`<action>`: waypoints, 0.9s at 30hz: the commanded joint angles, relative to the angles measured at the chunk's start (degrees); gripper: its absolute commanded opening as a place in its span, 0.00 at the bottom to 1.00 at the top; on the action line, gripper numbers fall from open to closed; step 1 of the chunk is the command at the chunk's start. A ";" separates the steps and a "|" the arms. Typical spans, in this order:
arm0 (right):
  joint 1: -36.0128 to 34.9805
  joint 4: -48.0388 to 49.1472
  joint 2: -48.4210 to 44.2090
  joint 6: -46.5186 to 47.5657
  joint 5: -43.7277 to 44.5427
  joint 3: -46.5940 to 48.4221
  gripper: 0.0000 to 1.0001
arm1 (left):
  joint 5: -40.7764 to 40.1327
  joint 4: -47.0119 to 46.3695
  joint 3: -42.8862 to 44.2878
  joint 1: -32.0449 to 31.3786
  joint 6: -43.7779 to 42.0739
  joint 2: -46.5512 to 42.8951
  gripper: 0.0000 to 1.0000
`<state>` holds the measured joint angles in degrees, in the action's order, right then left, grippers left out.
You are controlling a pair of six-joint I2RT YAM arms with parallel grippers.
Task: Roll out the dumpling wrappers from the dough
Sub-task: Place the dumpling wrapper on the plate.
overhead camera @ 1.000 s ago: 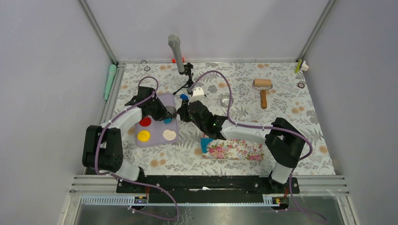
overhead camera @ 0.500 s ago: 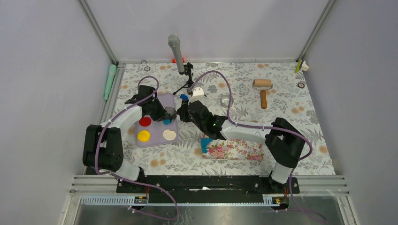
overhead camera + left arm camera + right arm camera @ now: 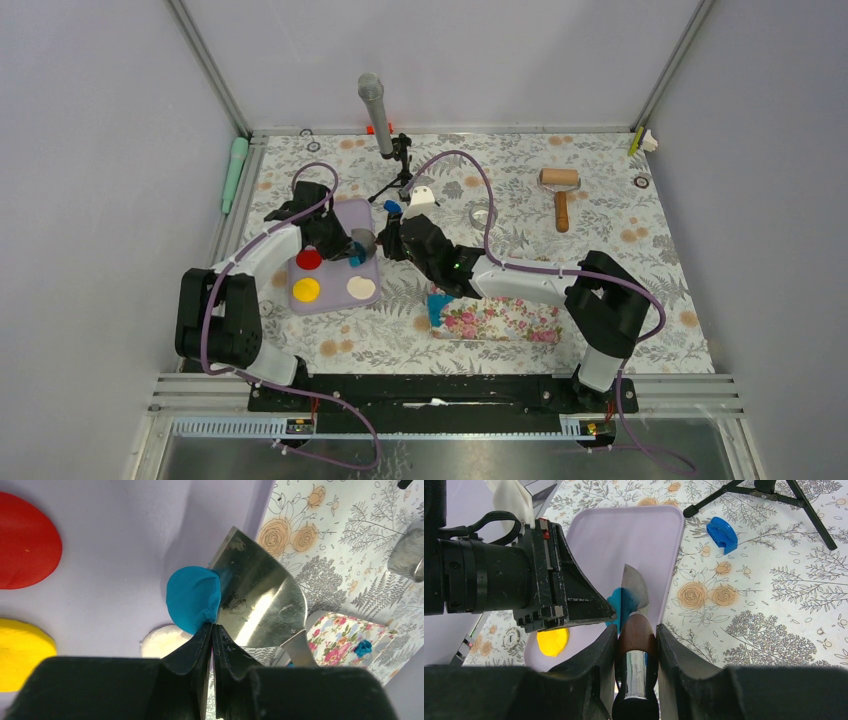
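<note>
Faint stamped marks on the scraper (image 3: 262, 597) blade are too blurred to read. The dumpling wrapper (image 3: 190, 597), roundish with no clear long axis, lies at the lavender tray's (image 3: 125, 540) three o'clock side. The left gripper (image 3: 211, 628) pinches its edge, and the blade touches its three o'clock rim. The right gripper (image 3: 636, 630) clamps the scraper's wooden handle.

Enclosure, seen from above
- Back wall (image 3: 450, 50): plain pale grey panel, matt
- Left wall (image 3: 100, 150) and right wall (image 3: 770, 200): same pale grey, slanting outward in the view
- Corner posts: bare metal strips, one at the left rear (image 3: 205, 65), one at the right rear (image 3: 675, 60)
- Desk (image 3: 620, 235): covered edge to edge with a white cloth printed with grey ferns and tan roses
- Near edge: black rail (image 3: 450, 395), then a grey metal ledge (image 3: 450, 450)
- Light: even, soft, faint shadows
</note>
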<state>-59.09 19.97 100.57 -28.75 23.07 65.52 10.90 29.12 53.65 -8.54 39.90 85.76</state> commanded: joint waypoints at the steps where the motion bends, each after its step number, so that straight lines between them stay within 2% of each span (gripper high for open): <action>1: 0.47 6.23 -1.07 -0.22 2.44 1.98 0.00 | -3.27 2.21 1.89 0.36 -2.14 -2.33 0.12; 19: 0.45 4.28 1.30 0.49 0.60 1.95 0.00 | -1.56 5.55 5.11 0.36 -2.32 -8.08 0.14; 27: 0.46 2.84 -0.54 2.12 4.95 0.69 0.00 | -1.05 6.13 5.68 0.41 -2.09 -8.89 0.16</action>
<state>-59.09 19.64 102.08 -28.14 23.64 65.52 9.23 35.03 57.30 -8.47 38.11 79.09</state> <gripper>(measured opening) 0.359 0.152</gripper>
